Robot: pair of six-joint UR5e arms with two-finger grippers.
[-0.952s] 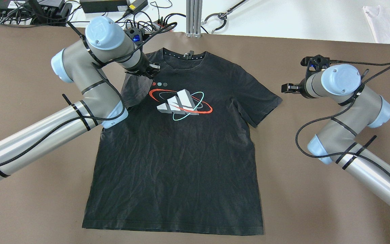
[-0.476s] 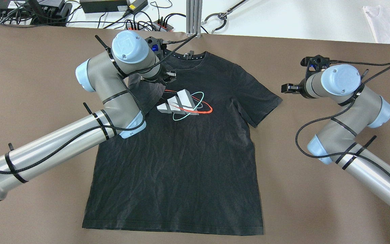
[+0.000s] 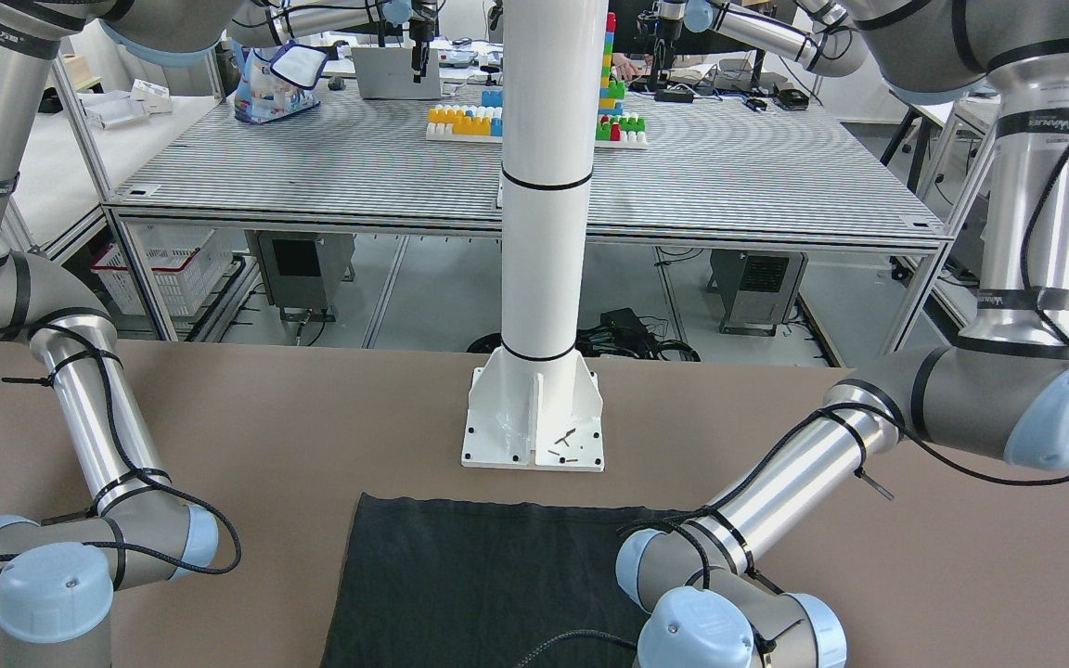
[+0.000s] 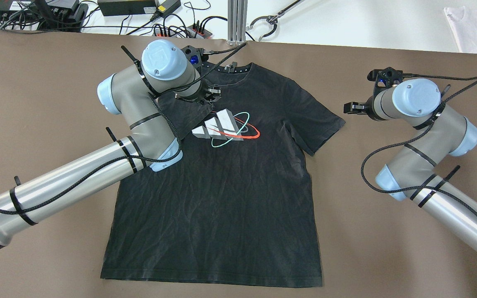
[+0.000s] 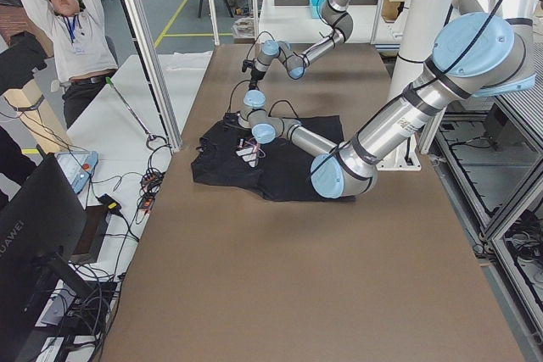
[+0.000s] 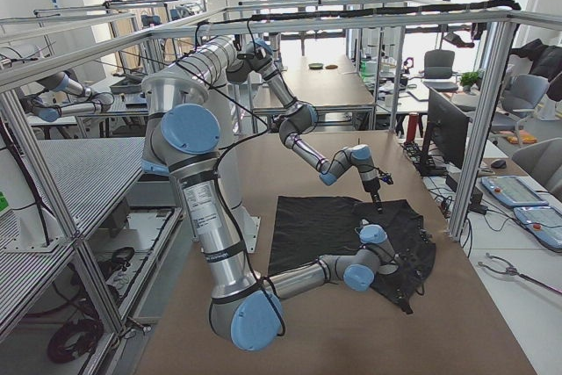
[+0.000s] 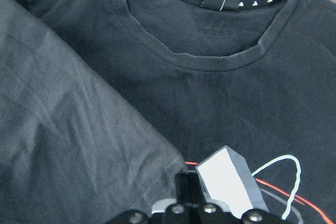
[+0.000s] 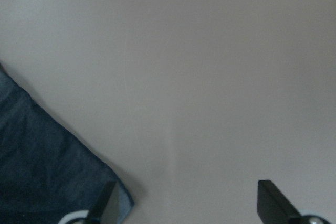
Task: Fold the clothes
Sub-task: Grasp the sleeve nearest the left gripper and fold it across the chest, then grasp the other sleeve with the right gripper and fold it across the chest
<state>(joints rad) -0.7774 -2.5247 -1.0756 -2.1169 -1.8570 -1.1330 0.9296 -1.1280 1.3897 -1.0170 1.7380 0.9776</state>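
A black T-shirt (image 4: 222, 186) with a white, red and teal logo (image 4: 222, 126) lies flat, front up, on the brown table (image 4: 387, 248). My left gripper (image 4: 209, 96) is starting to open at the shirt's left sleeve (image 4: 180, 111), which is folded inward over the chest, at the logo's edge. In the left wrist view the folded sleeve (image 7: 68, 140) lies to the lower left of the collar (image 7: 210, 56). My right gripper (image 4: 351, 108) is open and empty over bare table, just right of the other sleeve (image 4: 321, 120). Its spread fingers (image 8: 107, 203) stand beside that sleeve's corner (image 8: 47, 171).
Cables and power bricks (image 4: 126, 6) lie along the far table edge, with a metal post (image 4: 236, 20) behind the collar. A white garment (image 4: 474, 25) lies at the far right. The white column's base (image 3: 534, 417) stands behind the shirt's hem (image 3: 479, 520).
My left arm has swung to the right, carrying the left sleeve over the chest so it now covers the small badges and touches the logo. The right arm has not moved.
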